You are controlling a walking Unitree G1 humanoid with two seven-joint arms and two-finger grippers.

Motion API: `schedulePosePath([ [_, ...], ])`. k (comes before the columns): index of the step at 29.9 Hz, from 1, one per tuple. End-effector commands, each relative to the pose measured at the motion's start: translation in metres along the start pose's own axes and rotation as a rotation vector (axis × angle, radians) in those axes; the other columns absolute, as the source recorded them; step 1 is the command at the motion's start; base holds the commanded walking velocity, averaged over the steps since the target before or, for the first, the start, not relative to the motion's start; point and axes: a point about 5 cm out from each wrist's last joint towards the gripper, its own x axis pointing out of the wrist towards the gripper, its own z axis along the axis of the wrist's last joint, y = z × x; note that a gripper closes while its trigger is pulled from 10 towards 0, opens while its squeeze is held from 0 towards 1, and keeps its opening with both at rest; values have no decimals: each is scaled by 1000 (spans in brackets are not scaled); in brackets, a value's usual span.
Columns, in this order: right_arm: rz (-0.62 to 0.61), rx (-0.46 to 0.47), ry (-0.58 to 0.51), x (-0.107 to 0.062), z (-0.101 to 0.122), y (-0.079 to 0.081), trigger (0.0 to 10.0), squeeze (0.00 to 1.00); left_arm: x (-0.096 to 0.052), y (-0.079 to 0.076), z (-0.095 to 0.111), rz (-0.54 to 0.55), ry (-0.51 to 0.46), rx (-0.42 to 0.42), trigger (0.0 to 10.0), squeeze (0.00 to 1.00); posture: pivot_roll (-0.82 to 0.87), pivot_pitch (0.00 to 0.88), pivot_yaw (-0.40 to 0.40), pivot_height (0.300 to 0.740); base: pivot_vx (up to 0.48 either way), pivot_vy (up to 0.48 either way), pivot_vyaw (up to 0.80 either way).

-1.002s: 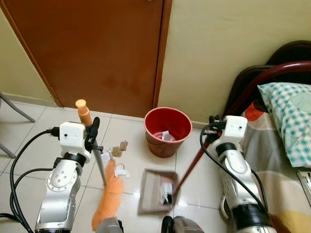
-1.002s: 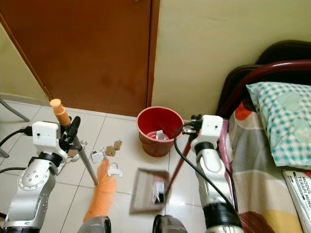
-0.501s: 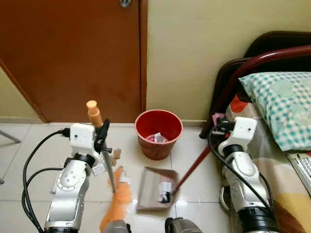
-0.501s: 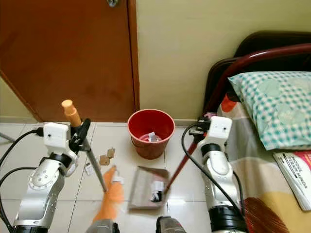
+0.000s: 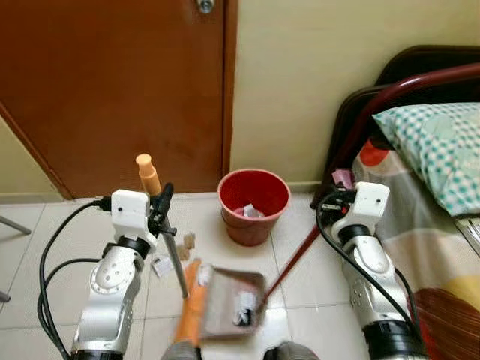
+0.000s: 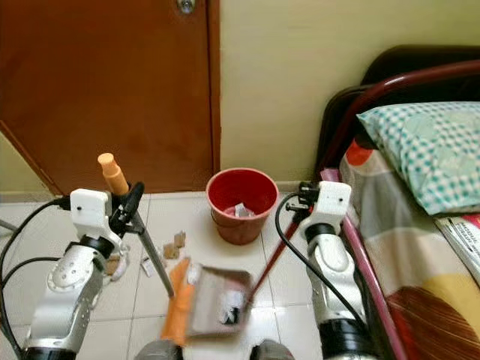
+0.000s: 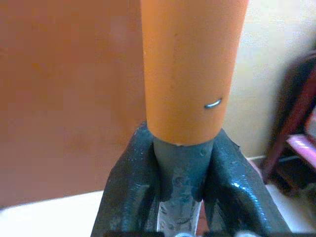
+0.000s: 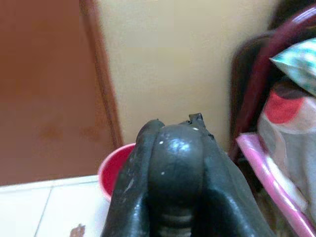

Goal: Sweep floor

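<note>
1. The left hand [image 5: 160, 204] is clamping the broom handle [image 5: 173, 255], which is slanting from its orange cap [image 5: 147, 172] down to the orange bristles [image 5: 190, 309] on the floor.
2. The right hand [image 5: 335, 201] is gripping the dustpan's red handle [image 5: 292, 259], which is angling down-left to the dustpan [image 5: 227, 303] beside the bristles, near the red bucket [image 5: 253, 205].

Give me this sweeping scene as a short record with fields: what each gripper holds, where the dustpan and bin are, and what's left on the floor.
left gripper: shut on broom handle
right gripper: shut on dustpan handle
broom head: orange, against the dustpan's left edge
dustpan: on the tile floor, some scraps inside
red bin: by the wall beyond the dustpan, paper inside
loose scraps: on the floor left of the dustpan
</note>
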Motion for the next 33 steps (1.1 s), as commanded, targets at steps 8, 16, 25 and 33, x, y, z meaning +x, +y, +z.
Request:
schedulePosePath([
  [8, -15, 10, -66, 5, 16, -4, 10000, 0, 2, 1, 6, 0, -22, 59, 10000, 0, 12, 54, -24, 740, 0, 0, 0],
  [16, -22, 47, -119, 12, 35, -2, 10000, 0, 1, 2, 2, 29, 0, 75, 10000, 0, 7, 60, -21, 740, 0, 0, 0],
  [25, 28, 116, -184, 29, 64, 19, 10000, 0, 2, 12, -5, 115, 43, 102, 10000, 0, 12, 67, -30, 740, 0, 0, 0],
  [33, 50, 183, -225, 44, 90, 27, 10000, 0, 1, 5, -8, 112, 54, 90, 10000, 0, 7, 69, -30, 740, 0, 0, 0],
])
